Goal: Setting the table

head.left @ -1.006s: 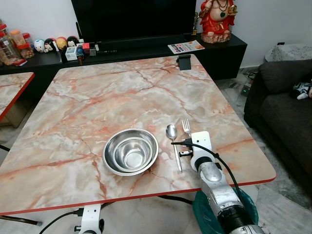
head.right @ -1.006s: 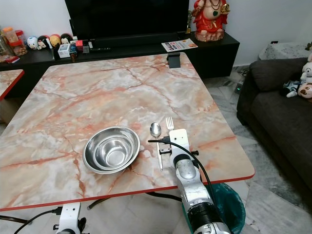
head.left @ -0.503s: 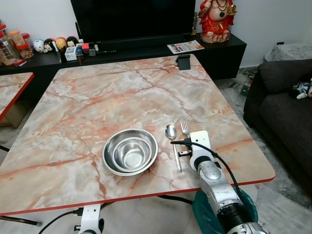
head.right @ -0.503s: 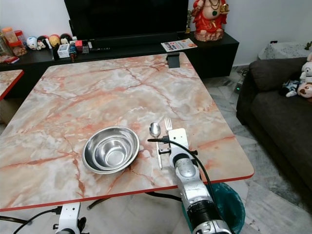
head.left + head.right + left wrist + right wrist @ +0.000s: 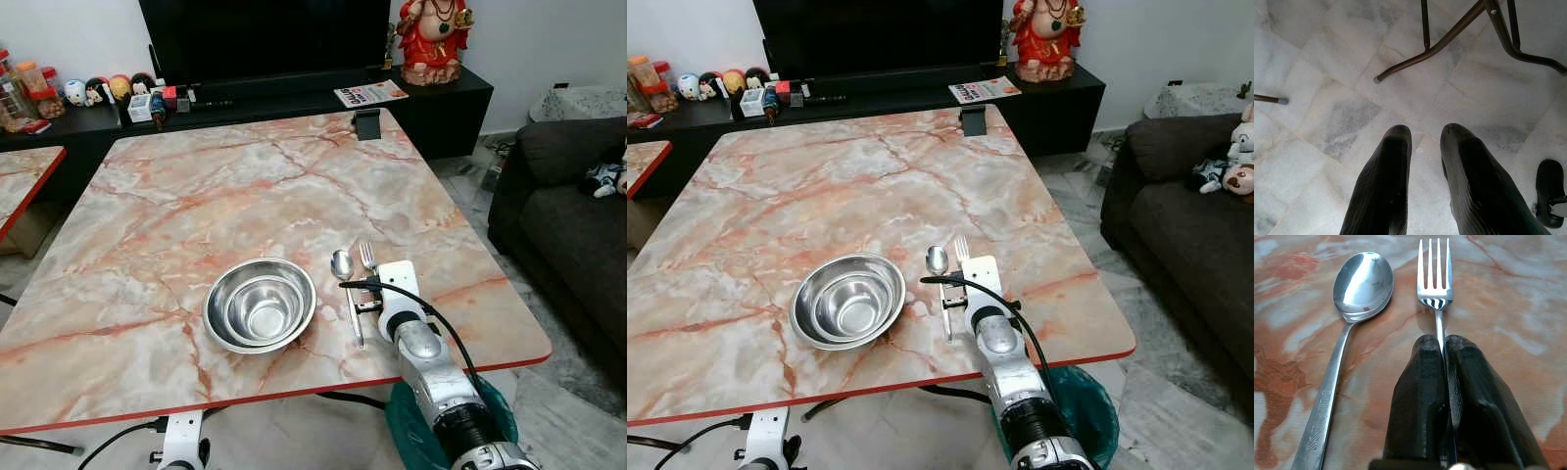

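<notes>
A steel bowl (image 5: 261, 304) sits on the marble table (image 5: 245, 186) near its front edge. Just right of it a spoon (image 5: 343, 264) and a fork (image 5: 367, 257) lie side by side, heads pointing away from me. My right gripper (image 5: 1444, 345) rests low on the table, shut on the fork's handle; the fork (image 5: 1435, 274) lies flat beside the spoon (image 5: 1362, 284). My right arm (image 5: 431, 367) reaches in over the front edge. My left gripper (image 5: 1425, 134) hangs idle over the marble floor, its fingers slightly apart and holding nothing.
A small black object (image 5: 367, 122) stands at the table's far edge. A dark TV cabinet (image 5: 294, 93) with a red statue (image 5: 431, 39) lies beyond. A dark sofa (image 5: 568, 225) is at the right, a teal bin (image 5: 407, 421) under the front corner, and another table (image 5: 20, 186) at the left.
</notes>
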